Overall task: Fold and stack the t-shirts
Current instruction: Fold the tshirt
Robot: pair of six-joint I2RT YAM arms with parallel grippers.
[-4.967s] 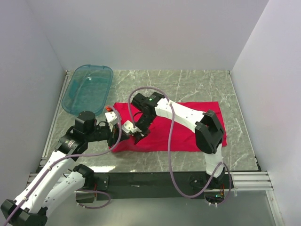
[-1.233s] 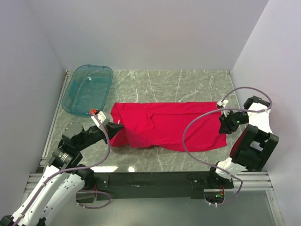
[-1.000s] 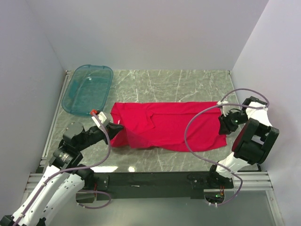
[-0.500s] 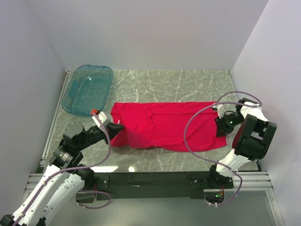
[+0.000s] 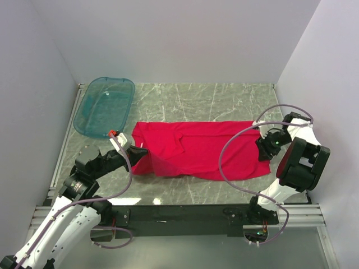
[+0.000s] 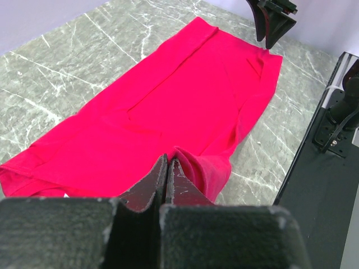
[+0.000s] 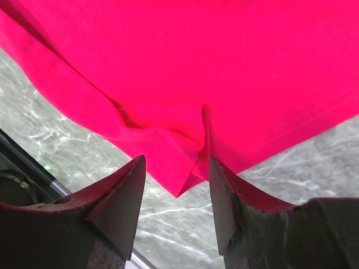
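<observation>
A plain red t-shirt (image 5: 196, 147) lies spread lengthwise across the marble table. My left gripper (image 5: 138, 151) is at its left end. In the left wrist view its jaws (image 6: 168, 161) are shut, with a raised ridge of red cloth (image 6: 196, 168) running up to their tips. My right gripper (image 5: 262, 147) hovers over the shirt's right edge. Seen from the right wrist, it (image 7: 176, 162) stands open, and a puckered corner of the shirt (image 7: 188, 182) lies between the fingers without touching them.
A translucent teal tub (image 5: 105, 105) sits at the back left of the table. The right arm's grey cable (image 5: 223, 151) loops above the shirt's right half. The black front rail (image 5: 185, 213) and white side walls bound the table.
The right gripper has moved far to the right onto the shirt's right edge and its jaws have widened. The left gripper has risen a little and turned, and the shirt's left end has changed shape.
</observation>
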